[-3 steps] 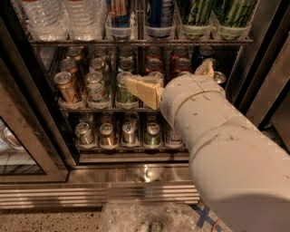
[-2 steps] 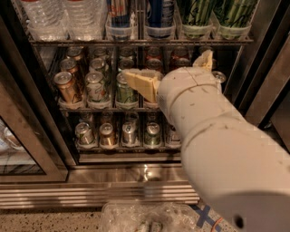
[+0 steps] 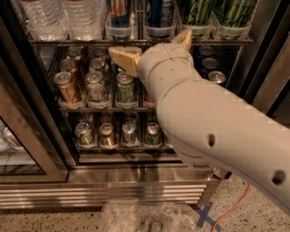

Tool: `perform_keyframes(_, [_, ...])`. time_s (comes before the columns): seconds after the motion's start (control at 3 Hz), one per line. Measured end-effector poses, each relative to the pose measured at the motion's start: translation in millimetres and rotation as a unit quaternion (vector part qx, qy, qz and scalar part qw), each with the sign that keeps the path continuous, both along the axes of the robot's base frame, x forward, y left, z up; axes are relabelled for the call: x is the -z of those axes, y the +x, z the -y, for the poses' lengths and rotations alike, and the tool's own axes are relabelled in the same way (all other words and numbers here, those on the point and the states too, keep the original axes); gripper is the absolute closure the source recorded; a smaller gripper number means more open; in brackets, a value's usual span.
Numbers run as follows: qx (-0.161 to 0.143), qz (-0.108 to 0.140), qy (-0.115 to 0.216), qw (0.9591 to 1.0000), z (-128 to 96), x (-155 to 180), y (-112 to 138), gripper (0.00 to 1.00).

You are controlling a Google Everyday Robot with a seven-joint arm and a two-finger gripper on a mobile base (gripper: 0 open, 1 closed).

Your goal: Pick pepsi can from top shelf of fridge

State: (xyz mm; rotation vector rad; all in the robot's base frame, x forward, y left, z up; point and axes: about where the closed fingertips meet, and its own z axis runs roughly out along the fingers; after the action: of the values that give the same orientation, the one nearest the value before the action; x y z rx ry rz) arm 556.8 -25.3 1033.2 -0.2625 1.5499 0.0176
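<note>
The fridge (image 3: 113, 186) stands open in front of me, its dark inside lined with wire racks. The top shelf (image 3: 68, 41) carries water bottles, two tall blue cans and green cans in clear holders. The dark blue can (image 3: 159, 12) that I take for the pepsi can stands in the middle holder; its top is cut off by the frame and I cannot read its lettering. My gripper (image 3: 148, 44) is just below the top shelf's front edge, under that can. Its tan fingers (image 3: 124, 58) are spread wide and hold nothing.
Water bottles (image 3: 63, 16) stand top left and green cans (image 3: 217, 13) top right. Short soda cans (image 3: 95, 84) fill the middle rack and more (image 3: 115, 133) the lower one. The glass door (image 3: 18, 149) at left is shut. A clear plastic bag (image 3: 149, 217) and an orange cable (image 3: 231, 208) lie on the floor.
My gripper has risen from in front of the middle rack to just under the top shelf's edge. The fingers stay spread. No can has moved.
</note>
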Motion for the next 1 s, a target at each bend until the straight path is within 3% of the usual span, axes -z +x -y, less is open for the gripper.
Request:
perform_keyframes(0.33, [0.021, 0.024, 0.007, 0.9995, -9.4, -12.1, 29.6, 0.00])
perform_keyframes(1.0, [0.037, 0.032, 0.013, 0.9987, -9.7, -16.1, 28.9, 0.00])
